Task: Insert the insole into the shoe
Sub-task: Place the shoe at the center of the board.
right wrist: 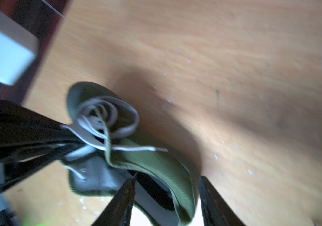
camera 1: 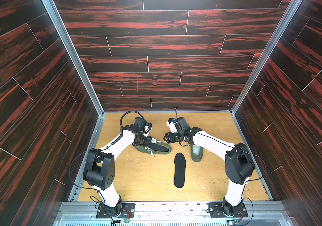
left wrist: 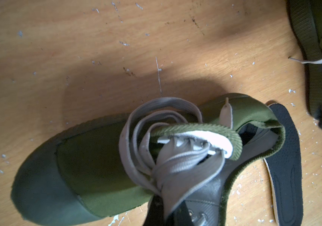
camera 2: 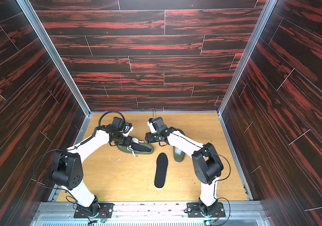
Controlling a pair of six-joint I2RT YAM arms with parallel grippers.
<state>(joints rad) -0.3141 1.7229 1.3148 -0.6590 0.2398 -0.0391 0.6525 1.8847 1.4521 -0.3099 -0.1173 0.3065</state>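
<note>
A green canvas shoe [camera 1: 163,152] [camera 2: 148,151] lies on its sole at mid-table, toe toward the left arm and its opening dark inside. My left gripper [camera 1: 152,141] [left wrist: 168,212] is shut on the shoe's grey-white laces and holds them up. The black insole [camera 1: 179,170] [camera 2: 161,170] [left wrist: 285,166] lies flat on the table just off the heel, outside the shoe. My right gripper [camera 1: 164,138] [right wrist: 168,181] is open at the heel end. In the blurred right wrist view the green heel wall [right wrist: 183,187] shows between its fingers, and I cannot tell whether they touch it.
A second green shoe [camera 1: 197,154] [camera 2: 178,156] [left wrist: 312,58] lies under the right forearm, right of the insole. The wooden table [camera 1: 140,182] is boxed in by dark panel walls on three sides. The arm bases stand at the front rail.
</note>
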